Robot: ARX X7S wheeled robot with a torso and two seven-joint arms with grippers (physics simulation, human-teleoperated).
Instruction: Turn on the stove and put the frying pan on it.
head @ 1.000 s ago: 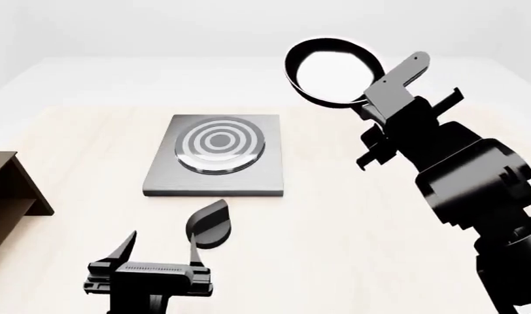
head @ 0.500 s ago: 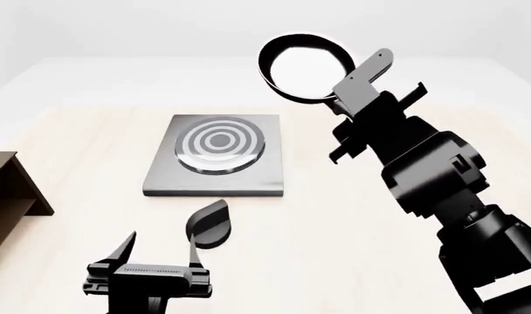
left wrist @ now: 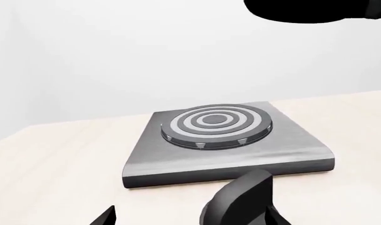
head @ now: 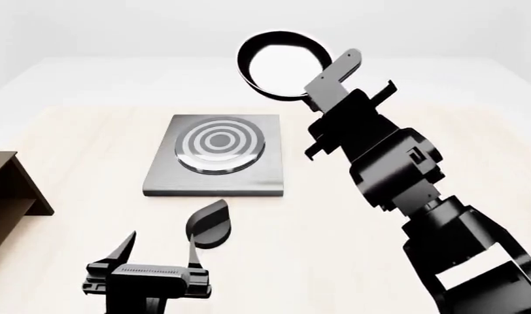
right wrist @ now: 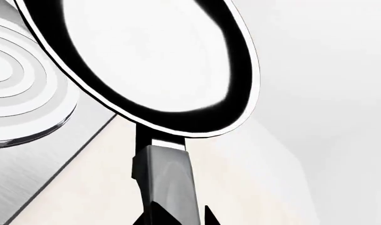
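Note:
The stove is a dark-grey plate with a whitish ringed burner, lying on the table; it also shows in the left wrist view. Its black knob stands just in front of it. My left gripper is open, with the knob between its fingers, close to one of them. My right gripper is shut on the frying pan's handle. It holds the frying pan in the air, beyond the stove's far right corner. The pan's glossy inside fills the upper part of the right wrist view.
A brown wooden shelf stands at the left edge of the pale wooden table. My right arm reaches across the right half of the table. A black shape hangs high in the left wrist view.
My right arm has carried the frying pan to the left, towards the stove. My left gripper and the knob have not moved.

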